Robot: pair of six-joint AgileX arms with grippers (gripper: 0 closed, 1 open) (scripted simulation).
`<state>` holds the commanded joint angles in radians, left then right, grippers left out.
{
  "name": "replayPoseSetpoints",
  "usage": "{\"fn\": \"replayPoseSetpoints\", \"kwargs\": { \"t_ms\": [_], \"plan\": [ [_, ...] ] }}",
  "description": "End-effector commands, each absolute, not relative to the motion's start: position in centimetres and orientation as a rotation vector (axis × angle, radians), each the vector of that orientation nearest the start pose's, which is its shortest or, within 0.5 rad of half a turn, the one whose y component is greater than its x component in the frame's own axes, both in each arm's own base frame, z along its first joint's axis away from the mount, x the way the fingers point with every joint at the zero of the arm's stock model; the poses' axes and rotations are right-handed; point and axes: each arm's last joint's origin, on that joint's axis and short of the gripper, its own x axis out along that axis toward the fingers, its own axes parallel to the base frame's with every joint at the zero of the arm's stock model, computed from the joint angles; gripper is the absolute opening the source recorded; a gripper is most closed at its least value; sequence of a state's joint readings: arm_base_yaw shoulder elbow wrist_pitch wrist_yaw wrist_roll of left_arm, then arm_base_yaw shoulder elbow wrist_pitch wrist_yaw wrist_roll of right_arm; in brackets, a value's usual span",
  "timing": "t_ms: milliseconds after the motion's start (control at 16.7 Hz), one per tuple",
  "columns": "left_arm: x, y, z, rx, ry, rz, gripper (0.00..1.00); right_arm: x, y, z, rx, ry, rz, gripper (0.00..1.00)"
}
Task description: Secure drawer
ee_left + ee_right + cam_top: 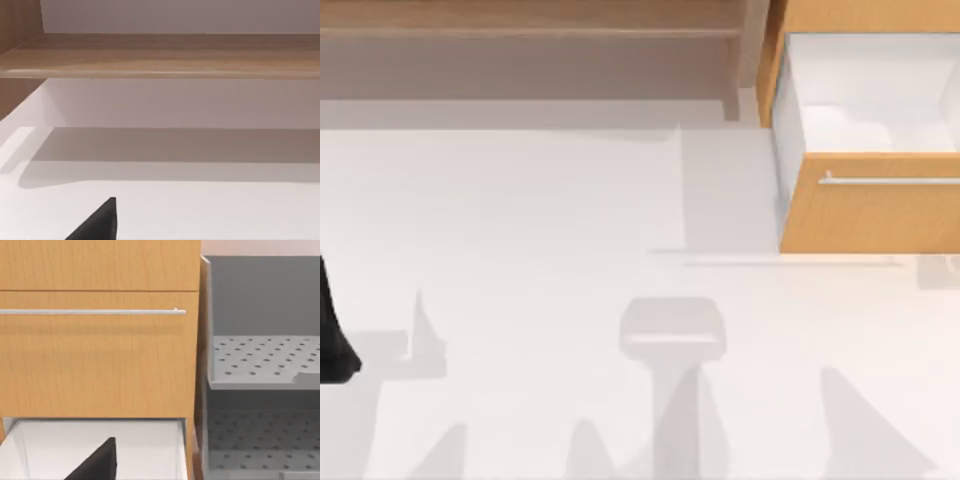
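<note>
The boxy drawer [865, 215] with its orange-tan wooden front panel, thin horizontal silver bar handle [890, 181] and white inner walls is standing pulled out at the top view's upper right, its open white cavity lying between the front panel and the matching orange-tan cabinet [860, 15] behind it. The duller brown wooden shelf unit [530, 45] is running along the back of the white table [520, 250] to the left of the drawer. My left arm [332, 335] is sitting at the table's left edge as a dark shape, and a dark finger [97, 462] of the right gripper is showing in the right wrist view just in front of the open drawer's white interior, below a shut orange-tan drawer front with its own silver bar; whether either gripper's fingers are apart or together, I cannot tell.
</note>
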<state>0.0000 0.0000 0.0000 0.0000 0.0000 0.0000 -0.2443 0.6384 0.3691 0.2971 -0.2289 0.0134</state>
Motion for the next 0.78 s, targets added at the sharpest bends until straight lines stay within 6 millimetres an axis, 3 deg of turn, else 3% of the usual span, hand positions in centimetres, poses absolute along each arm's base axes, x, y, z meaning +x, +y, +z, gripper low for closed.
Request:
{"fn": "replayPoseSetpoints", "kwargs": {
  "t_ms": [300, 780],
  "plan": [
    [10.6, -0.1, 16.0, 0.000, 0.000, 0.000, 1.00, 19.8, -5.7, 26.6, 0.001, 0.001, -0.002, 1.00],
    [10.6, -0.1, 16.0, 0.000, 0.000, 0.000, 1.00, 20.4, -5.8, 26.2, 0.005, 0.020, 0.008, 1.00]
  ]
}}
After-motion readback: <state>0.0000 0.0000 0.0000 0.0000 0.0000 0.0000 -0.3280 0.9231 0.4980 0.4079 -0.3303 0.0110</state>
